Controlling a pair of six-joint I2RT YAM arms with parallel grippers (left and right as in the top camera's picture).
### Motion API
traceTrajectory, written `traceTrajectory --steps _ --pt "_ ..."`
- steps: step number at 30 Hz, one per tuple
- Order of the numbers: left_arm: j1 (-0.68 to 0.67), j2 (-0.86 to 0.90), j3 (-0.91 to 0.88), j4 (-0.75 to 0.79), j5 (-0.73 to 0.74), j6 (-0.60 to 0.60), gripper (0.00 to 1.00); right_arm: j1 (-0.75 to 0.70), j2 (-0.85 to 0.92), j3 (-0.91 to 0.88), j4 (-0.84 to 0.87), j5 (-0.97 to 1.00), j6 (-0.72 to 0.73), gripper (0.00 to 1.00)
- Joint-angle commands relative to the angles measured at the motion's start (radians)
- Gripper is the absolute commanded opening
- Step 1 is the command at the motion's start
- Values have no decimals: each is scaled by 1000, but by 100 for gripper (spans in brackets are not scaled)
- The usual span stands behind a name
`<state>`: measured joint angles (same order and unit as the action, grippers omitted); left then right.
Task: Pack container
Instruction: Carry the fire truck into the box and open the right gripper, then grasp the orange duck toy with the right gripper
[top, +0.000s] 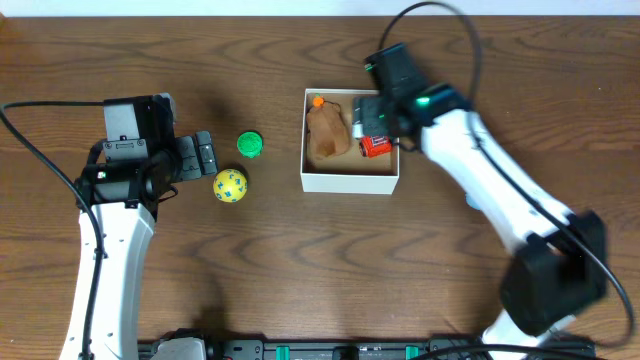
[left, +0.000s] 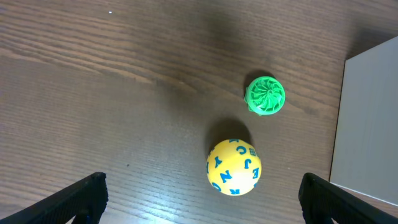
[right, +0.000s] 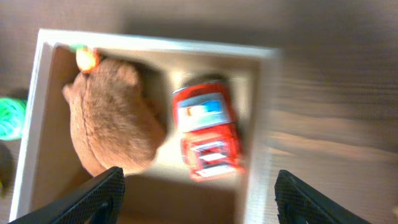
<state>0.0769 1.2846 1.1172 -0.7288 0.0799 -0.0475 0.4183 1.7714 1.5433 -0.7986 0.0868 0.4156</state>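
Note:
The white container (top: 345, 181) sits at the table's middle; it holds a brown plush toy (top: 327, 133) and a red toy truck (top: 375, 147). Both show in the right wrist view, the plush (right: 112, 121) left of the truck (right: 208, 134), inside the box wall (right: 37, 112). My right gripper (right: 196, 199) is open and empty above the box's right side. A yellow ball with blue letters (top: 230, 186) and a green ridged toy (top: 250, 144) lie on the table left of the box. My left gripper (left: 199, 199) is open, just short of the yellow ball (left: 234, 167); the green toy (left: 265, 96) lies beyond it.
The box's white outer wall (left: 367, 124) shows at the right edge of the left wrist view. The table is dark brown wood (top: 250, 270). Black cables run from both arms along the table's left and back right.

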Motion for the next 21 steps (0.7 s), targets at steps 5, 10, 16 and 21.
traceTrajectory --steps 5,10,16,21 --pt "3 2 18 0 6 17 98 -244 -144 7 -135 100 -13 79" --pt "3 2 18 0 6 17 98 -398 -92 -39 -187 84 -13 80" --pt "3 2 18 -2 6 17 98 -466 18 -175 -109 -19 -11 73" --pt "3 2 18 -2 6 17 98 -459 72 -293 -29 -28 14 75"
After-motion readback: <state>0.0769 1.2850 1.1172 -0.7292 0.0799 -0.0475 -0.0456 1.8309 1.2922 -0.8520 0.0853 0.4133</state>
